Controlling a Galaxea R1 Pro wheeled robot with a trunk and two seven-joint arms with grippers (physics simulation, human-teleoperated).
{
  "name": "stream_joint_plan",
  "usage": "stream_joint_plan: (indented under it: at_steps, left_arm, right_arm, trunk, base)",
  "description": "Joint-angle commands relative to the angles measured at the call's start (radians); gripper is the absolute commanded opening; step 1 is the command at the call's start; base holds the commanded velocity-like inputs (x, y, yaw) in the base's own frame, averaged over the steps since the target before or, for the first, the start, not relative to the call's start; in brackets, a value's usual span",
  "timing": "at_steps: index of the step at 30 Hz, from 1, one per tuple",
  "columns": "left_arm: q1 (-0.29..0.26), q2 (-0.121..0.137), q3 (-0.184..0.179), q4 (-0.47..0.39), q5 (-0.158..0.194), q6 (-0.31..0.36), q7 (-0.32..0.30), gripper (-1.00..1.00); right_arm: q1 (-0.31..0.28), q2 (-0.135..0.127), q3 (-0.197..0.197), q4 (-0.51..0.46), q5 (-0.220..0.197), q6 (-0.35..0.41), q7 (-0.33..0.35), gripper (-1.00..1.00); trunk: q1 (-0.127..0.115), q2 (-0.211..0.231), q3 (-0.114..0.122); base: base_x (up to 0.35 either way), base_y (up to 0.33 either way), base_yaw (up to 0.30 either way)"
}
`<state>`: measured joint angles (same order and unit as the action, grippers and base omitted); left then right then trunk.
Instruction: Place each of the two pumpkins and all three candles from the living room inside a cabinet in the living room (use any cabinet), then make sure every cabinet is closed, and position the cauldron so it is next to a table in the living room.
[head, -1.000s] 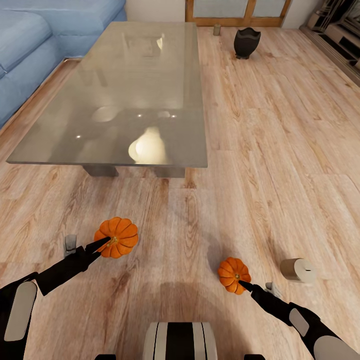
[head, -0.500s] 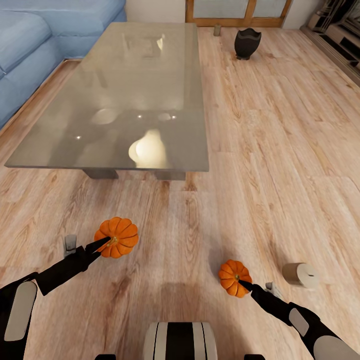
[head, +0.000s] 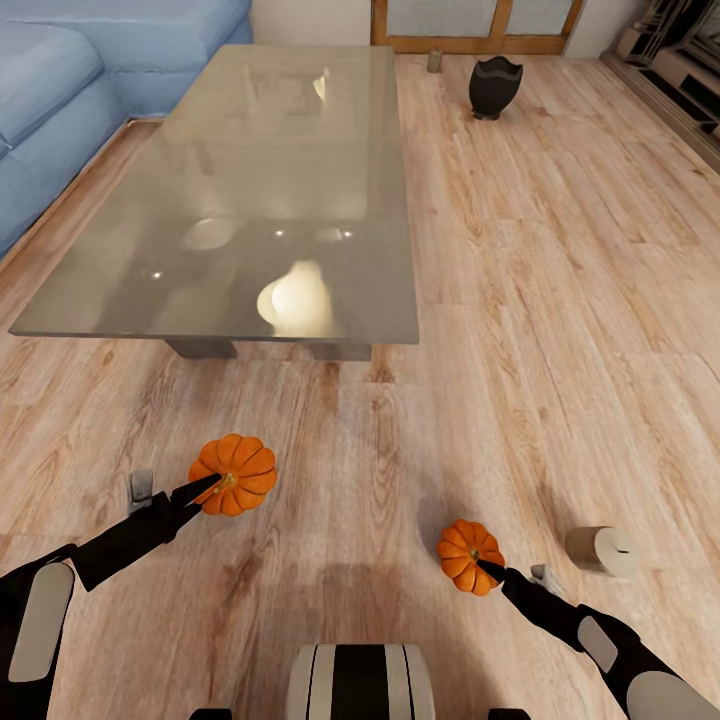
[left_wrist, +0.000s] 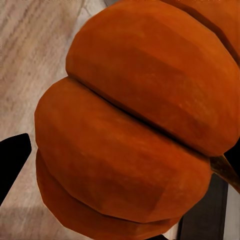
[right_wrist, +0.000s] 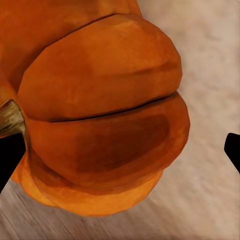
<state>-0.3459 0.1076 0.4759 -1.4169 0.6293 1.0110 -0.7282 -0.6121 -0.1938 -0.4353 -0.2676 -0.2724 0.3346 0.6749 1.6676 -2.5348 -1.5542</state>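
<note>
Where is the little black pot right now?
In the head view, the cauldron stands on the wooden floor far ahead, just past the coffee table's far right corner, with a small candle beside it.

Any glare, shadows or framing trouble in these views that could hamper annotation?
Head view: bright glare patches sit on the glossy table, with a large pale reflection near its front edge; soft shadows lie on the floor below both arms. Left wrist view: the bigger pumpkin sits very close, its edges cropped. Right wrist view: the smaller pumpkin is just as tight, the floor behind it smeared.
</note>
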Motion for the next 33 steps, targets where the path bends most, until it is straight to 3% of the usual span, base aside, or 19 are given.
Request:
stream_joint_plan:
  at_steps: [1, 27, 28, 33]
  left_arm:
    - [-0.001, 0.0, 0.001, 0.0, -0.002, 0.004, -0.005, -1.0]
    - [-0.001, 0.0, 0.001, 0.001, -0.007, 0.004, -0.004, -1.0]
    - [-0.001, 0.0, 0.001, 0.001, -0.007, 0.004, -0.004, -1.0]
    - [-0.001, 0.0, 0.001, 0.001, -0.007, 0.004, -0.005, -1.0]
  right_arm:
    - [0.0, 0.0, 0.0, 0.001, 0.002, 0.006, 0.0, 1.0]
    - [-0.002, 0.001, 0.001, 0.001, 0.002, 0.007, 0.0, 1.0]
    - [-0.002, 0.001, 0.001, 0.001, 0.002, 0.006, 0.0, -1.0]
    - [-0.002, 0.001, 0.001, 0.001, 0.002, 0.007, 0.0, -1.0]
  trunk:
    - [0.0, 0.0, -0.001]
    - [0.0, 0.0, -0.001]
    - [0.0, 0.0, -0.001]
    - [0.0, 0.0, -0.001]
  base:
    - [0.0, 0.0, 0.0]
    - [0.081, 0.031, 0.0]
    - [0.039, 0.001, 0.0]
    - [0.016, 0.0, 0.0]
